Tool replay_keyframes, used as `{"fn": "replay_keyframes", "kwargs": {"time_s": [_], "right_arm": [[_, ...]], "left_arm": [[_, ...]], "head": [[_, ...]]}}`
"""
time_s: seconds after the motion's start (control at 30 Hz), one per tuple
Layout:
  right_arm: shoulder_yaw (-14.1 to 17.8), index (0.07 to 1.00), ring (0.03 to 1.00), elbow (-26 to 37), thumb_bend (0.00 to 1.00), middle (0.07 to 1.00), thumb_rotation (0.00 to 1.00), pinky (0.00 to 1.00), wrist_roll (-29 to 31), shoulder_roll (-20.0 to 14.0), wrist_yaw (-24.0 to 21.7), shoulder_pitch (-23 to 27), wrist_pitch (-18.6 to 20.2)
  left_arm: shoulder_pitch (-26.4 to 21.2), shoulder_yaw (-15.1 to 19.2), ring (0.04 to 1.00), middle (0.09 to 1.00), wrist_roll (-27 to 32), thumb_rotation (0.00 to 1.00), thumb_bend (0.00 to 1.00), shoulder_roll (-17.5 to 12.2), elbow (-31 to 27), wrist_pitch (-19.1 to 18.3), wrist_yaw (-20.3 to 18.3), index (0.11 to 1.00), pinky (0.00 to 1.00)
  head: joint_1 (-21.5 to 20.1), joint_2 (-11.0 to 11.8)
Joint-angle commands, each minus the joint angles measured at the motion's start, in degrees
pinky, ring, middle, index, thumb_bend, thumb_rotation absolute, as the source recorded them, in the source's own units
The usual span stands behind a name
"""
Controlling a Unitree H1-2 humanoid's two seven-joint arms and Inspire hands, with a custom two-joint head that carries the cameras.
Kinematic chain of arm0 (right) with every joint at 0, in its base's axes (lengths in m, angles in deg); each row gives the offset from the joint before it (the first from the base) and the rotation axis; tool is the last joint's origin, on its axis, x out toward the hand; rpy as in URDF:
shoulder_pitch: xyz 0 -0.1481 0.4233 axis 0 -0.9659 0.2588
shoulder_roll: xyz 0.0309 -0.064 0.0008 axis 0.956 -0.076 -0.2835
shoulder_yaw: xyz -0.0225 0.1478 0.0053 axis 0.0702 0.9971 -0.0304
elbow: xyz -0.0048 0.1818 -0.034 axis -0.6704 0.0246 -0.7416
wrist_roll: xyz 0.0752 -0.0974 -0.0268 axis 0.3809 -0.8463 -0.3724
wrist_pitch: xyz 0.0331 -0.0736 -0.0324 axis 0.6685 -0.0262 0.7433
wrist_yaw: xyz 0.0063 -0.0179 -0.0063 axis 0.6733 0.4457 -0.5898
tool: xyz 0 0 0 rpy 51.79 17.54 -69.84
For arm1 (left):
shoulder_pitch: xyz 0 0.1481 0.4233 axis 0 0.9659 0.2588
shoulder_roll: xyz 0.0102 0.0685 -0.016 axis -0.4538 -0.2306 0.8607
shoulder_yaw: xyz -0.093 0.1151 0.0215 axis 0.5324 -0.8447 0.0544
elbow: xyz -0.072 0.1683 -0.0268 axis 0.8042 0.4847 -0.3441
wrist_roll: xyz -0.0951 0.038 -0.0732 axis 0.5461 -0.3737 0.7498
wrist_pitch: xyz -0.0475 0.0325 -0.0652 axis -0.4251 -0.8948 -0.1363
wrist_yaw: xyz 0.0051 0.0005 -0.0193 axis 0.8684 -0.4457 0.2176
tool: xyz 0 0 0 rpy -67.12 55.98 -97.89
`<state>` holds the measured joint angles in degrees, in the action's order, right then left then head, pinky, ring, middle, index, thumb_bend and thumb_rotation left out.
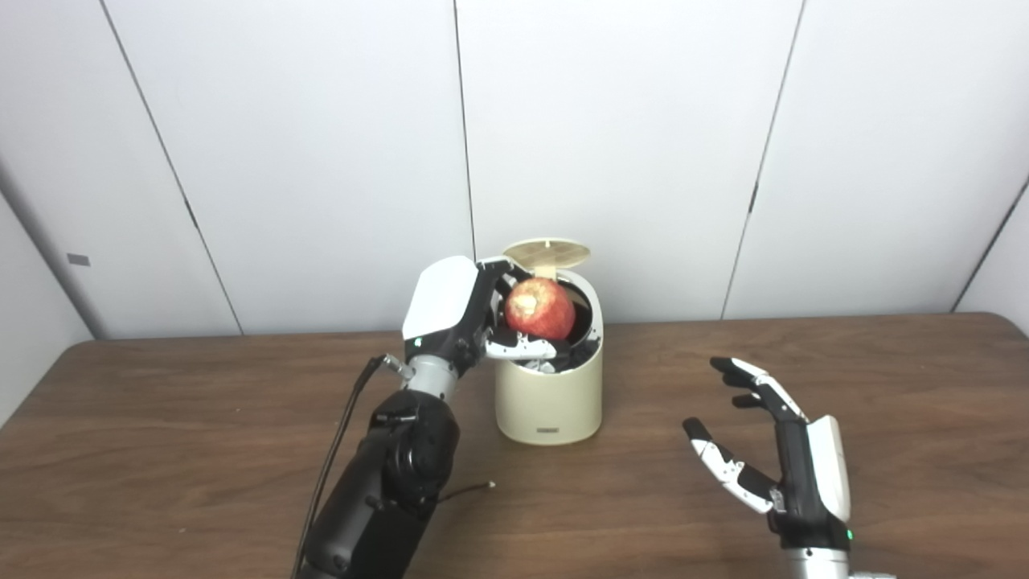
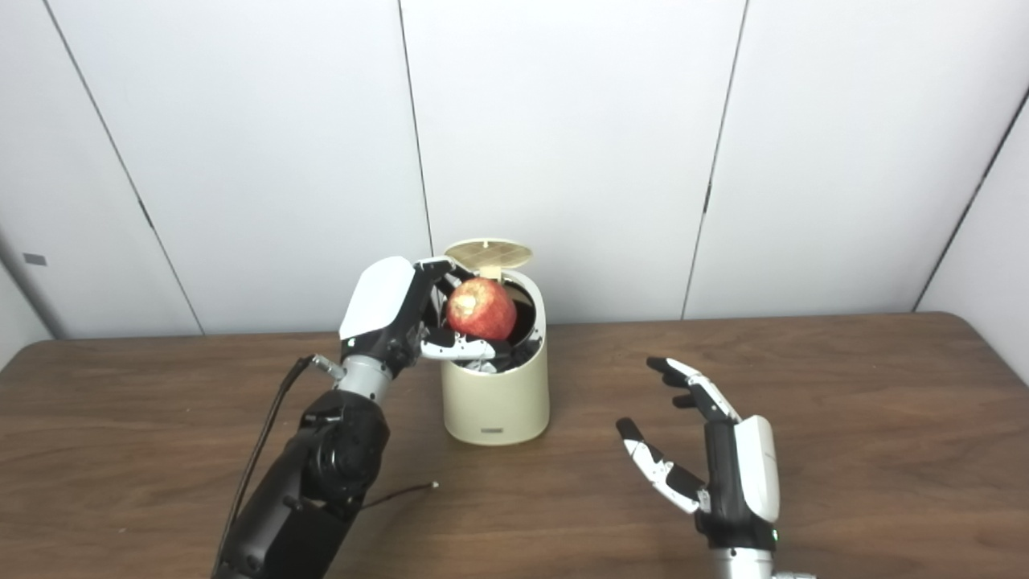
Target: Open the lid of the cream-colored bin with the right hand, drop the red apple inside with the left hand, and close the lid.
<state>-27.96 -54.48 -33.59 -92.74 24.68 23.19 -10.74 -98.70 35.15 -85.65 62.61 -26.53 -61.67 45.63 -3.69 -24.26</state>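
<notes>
The cream-colored bin stands mid-table near the back wall, its lid tipped up at the rear so the dark mouth shows. My left hand is shut on the red apple, holding it right over the bin's opening, fingers curled under and behind the fruit. My right hand hovers above the table to the right of the bin, open, palm facing left and fingers spread, holding nothing. In the right eye view the apple again sits above the bin, with the right hand apart from it.
The brown wooden table stretches wide on both sides of the bin. A thin black cable from the left arm lies on the wood in front of the bin. White wall panels close off the back.
</notes>
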Motion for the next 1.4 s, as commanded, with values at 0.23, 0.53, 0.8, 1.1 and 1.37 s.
{"fn": "replay_keyframes", "kwargs": {"time_s": [0.23,0.53,0.8,1.1,1.37], "right_arm": [[-1.48,0.715,0.718,-1.76,0.24,0.744,0.32,0.61,0.02,2.41,1.74,-0.41,-1.34],[-1.58,0.721,0.72,-1.69,0.23,0.746,0.33,0.6,-0.17,2.32,1.82,-0.54,-1.13],[-1.66,0.719,0.714,-2.05,0.24,0.744,0.35,0.6,-0.42,2.15,2.07,-0.39,-1.36],[-1.58,0.717,0.714,-2.32,0.24,0.741,0.3,0.6,-0.13,1.93,2.07,-0.39,-1.59],[-1.76,0.714,0.71,-2.36,0.24,0.74,0.31,0.6,-0.26,1.55,1.98,-0.4,-1.66]], "left_arm": [[-1.39,-0.5,0.534,0.61,1.59,0.44,1.0,-0.86,-0.82,-1.43,-3.11,0.656,0.43],[-1.01,-0.18,0.562,0.632,2.21,0.58,1.0,-0.92,-1.37,-2.52,-3.08,0.669,0.45],[-0.78,0.53,0.542,0.618,3.81,0.51,1.0,-0.94,-1.36,-2.0,-2.79,0.657,0.43],[1.03,6.57,0.44,0.479,14.65,0.02,0.63,1.68,-3.25,2.06,-0.85,0.522,0.37],[1.89,7.58,0.427,0.472,15.79,0.0,0.5,1.17,-4.42,6.29,0.56,0.502,0.33]], "head": [[0.1,0.04],[0.14,-0.05],[0.13,0.2],[0.34,0.21],[0.72,0.17]]}}
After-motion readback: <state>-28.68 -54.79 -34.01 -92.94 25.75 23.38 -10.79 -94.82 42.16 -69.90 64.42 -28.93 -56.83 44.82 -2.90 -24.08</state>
